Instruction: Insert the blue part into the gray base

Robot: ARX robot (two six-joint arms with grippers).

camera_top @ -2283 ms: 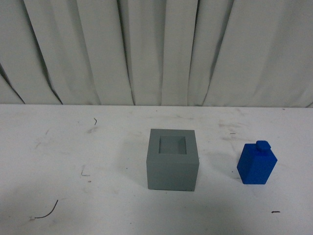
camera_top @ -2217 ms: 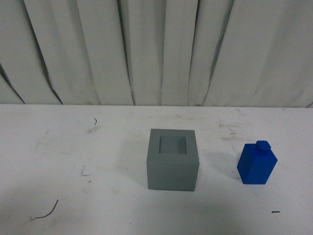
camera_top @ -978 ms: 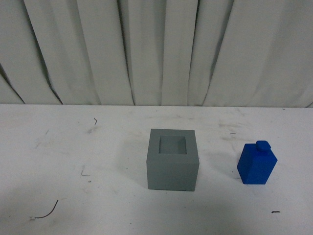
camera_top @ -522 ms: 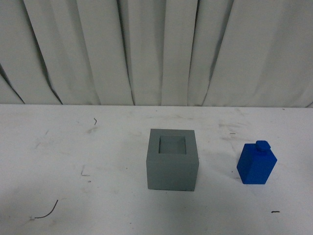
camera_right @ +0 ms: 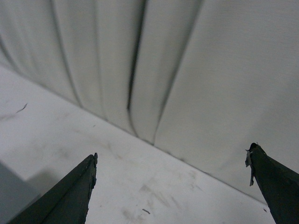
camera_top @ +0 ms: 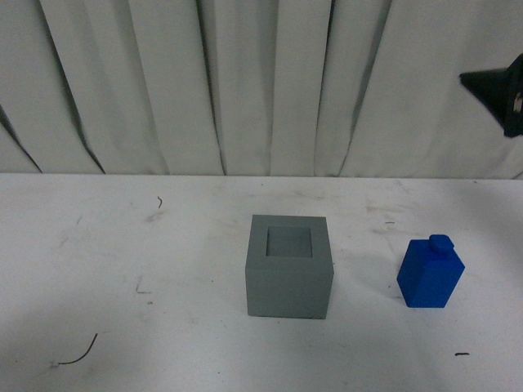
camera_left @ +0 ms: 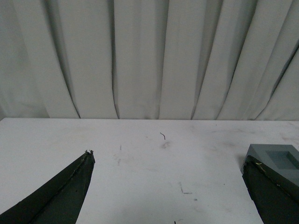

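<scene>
The gray base (camera_top: 289,282) stands in the middle of the white table, with its square recess facing up and empty. The blue part (camera_top: 431,273) stands upright on the table to its right, apart from it, with its knob on top. One dark finger (camera_top: 494,86) of my right gripper shows at the upper right edge of the front view, high above the blue part. In the right wrist view my right gripper (camera_right: 173,153) is open and empty, facing table and curtain. My left gripper (camera_left: 168,158) is open and empty; the gray base (camera_left: 275,157) shows behind one finger.
A white pleated curtain (camera_top: 245,82) hangs along the far edge of the table. The white tabletop (camera_top: 122,245) has scuffs and a thin dark wire (camera_top: 82,349) near the front left. A small dark speck (camera_top: 462,354) lies in front of the blue part.
A dark finger of my right gripper has come into the front view at the upper right edge. The gray base and the blue part have not moved.
</scene>
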